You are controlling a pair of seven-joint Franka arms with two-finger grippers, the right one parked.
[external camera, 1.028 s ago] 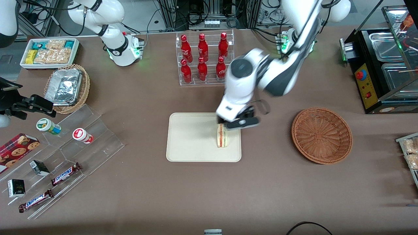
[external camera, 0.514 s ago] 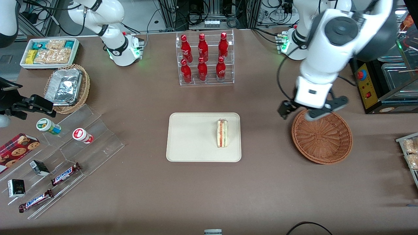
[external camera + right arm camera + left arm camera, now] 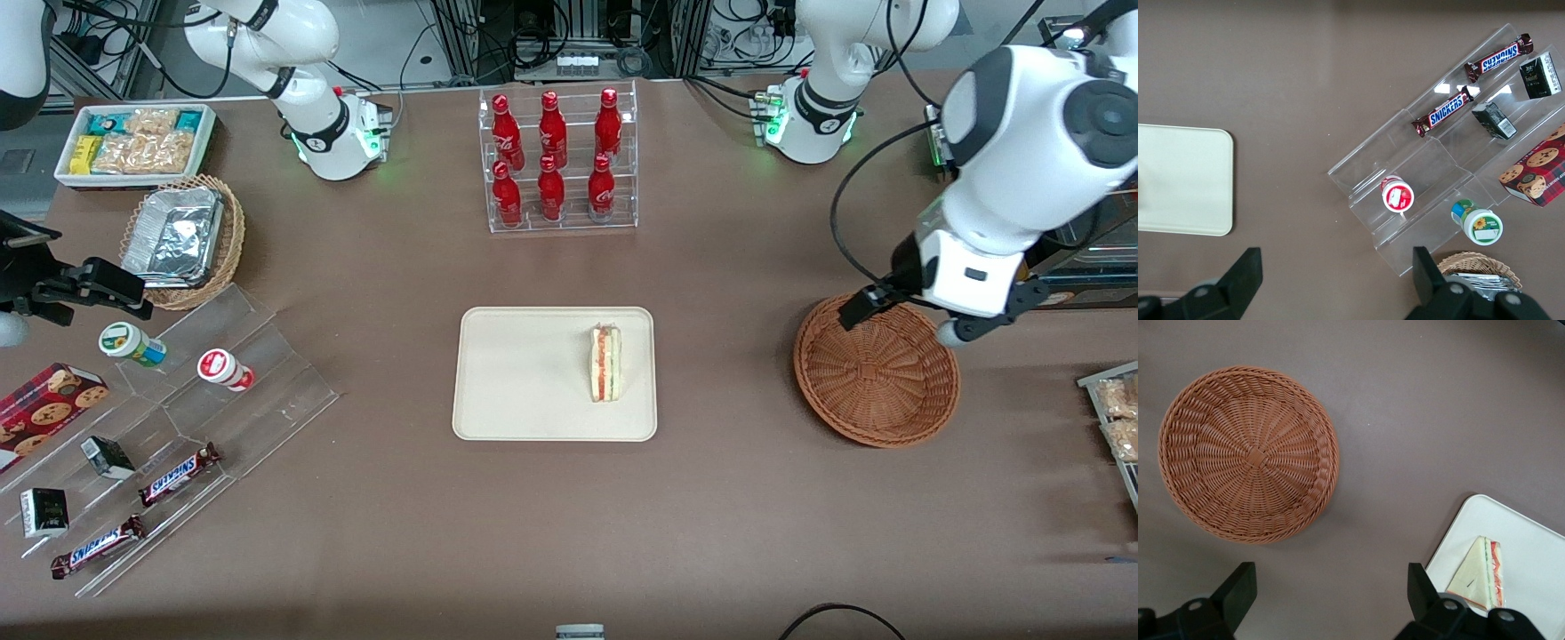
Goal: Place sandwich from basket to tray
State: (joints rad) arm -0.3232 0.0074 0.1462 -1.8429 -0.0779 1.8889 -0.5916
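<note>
Sandwich (image 3: 606,363) lying on the tray (image 3: 516,391), near the end toward the working arm, unmoved since half a second ago. Gripper (image 3: 902,317) shifted farther toward the working arm's end, now above the basket (image 3: 876,391) rim, fingers (image 3: 1238,590) spread, apparently holding nothing. Basket well apart from tray.
</note>
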